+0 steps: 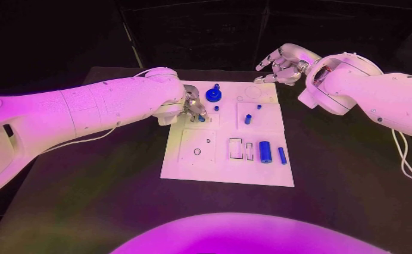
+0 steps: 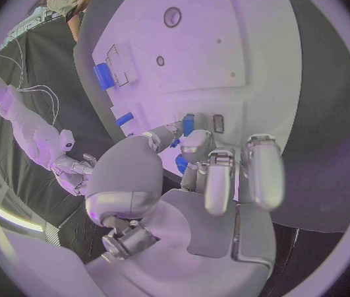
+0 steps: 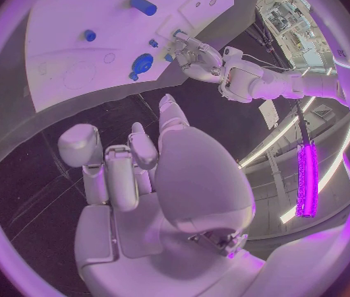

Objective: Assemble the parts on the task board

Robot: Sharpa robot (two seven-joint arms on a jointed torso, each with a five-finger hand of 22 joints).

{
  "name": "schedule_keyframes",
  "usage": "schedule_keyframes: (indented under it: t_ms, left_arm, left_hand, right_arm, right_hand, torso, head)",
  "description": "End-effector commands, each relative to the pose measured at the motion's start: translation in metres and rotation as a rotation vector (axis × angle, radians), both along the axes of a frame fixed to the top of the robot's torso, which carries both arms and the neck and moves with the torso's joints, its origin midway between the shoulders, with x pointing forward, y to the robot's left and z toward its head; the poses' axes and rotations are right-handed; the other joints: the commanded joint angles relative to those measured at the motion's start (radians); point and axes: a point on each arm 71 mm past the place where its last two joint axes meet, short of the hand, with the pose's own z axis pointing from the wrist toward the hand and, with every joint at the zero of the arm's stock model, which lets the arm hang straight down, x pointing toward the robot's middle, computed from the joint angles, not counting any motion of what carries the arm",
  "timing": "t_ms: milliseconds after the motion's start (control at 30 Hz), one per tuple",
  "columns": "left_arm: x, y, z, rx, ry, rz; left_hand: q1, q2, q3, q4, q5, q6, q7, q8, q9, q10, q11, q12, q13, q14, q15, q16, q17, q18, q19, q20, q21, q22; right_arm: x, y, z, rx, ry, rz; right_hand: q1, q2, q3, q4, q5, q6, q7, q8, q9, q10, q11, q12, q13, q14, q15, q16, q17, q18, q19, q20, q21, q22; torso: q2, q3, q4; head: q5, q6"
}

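Task board [image 1: 225, 165], left hand [image 1: 192, 109] at edge

My head camera looks down on the board [image 1: 227, 159] from above, while both wrist cameras peer close past my fingers, sharing that board.

No readable text, labels, brands or numbers anywhere. Only unlettered outlines on the task board [image 1: 193, 168]. Nothing legible on either arm.

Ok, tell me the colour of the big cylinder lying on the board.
Blue cylinder; head view shows it best.
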Motion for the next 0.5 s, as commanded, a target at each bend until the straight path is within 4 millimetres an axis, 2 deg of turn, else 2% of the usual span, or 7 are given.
schedule_keyframes:
  t_ms: [33, 300, 500]
  left_arm:
    - [-0.0009, -0.0012, -0.0025, 0.012, 0.027, -0.007]
    - [0.0003, -0.0028, -0.0026, 0.015, 0.034, -0.011]
    - [0.0008, -0.0031, -0.0028, 0.019, 0.04, -0.015]
  left_hand:
    - [-0.013, -0.001, 0.078, -0.073, 0.0, 0.001, -0.006, 0.002, 0.0, 0.003, -0.006, 0.0, 0.0, 0.106, -0.008, 0.003, 0.263, -0.007, -0.001, -0.005, -0.005, 0.006]
    - [-0.065, -0.007, 0.042, -0.037, -0.004, 0.011, -0.011, 0.003, -0.001, 0.007, -0.009, 0.006, 0.004, 0.106, -0.011, 0.003, 0.263, -0.007, -0.001, -0.008, -0.007, 0.007]
    - [-0.077, -0.01, 0.023, -0.029, -0.004, 0.014, -0.012, 0.003, -0.002, 0.008, -0.01, 0.008, 0.006, 0.106, -0.012, 0.003, 0.263, -0.007, 0.0, -0.009, -0.007, 0.008]
  right_arm:
    - [0.0002, 0.0014, 0.0012, 0.001, 0.0, 0.007]
    - [0.0003, 0.002, 0.0009, 0.0, 0.003, 0.01]
    - [0.0003, 0.0024, 0.0007, -0.001, 0.005, 0.013]
  right_hand:
    - [-0.003, 0.007, -0.004, 0.0, 0.007, 0.005, -0.003, 0.007, 0.001, -0.001, -0.002, 0.002, -0.001, 0.06, -0.006, -0.006, 0.08, 0.021, -0.007, -0.002, -0.007, -0.001]
    - [-0.003, 0.007, -0.004, 0.0, 0.007, 0.005, -0.003, 0.007, 0.001, -0.001, -0.002, 0.002, -0.001, 0.06, -0.006, -0.006, 0.08, 0.021, -0.007, -0.002, -0.007, -0.001]
    - [-0.003, 0.008, -0.005, 0.0, 0.008, 0.005, -0.003, 0.007, 0.001, 0.0, -0.002, 0.003, 0.0, 0.06, -0.006, -0.007, 0.079, 0.02, -0.006, -0.002, -0.007, 0.0]
  torso:
    - [0.0, -0.0002, 0.0006]
    - [0.0, -0.0007, 0.0008]
    - [0.0, -0.0004, 0.0012]
  head:
    - [-0.001, -0.001]
    - [-0.003, -0.002]
    - [-0.005, -0.004]
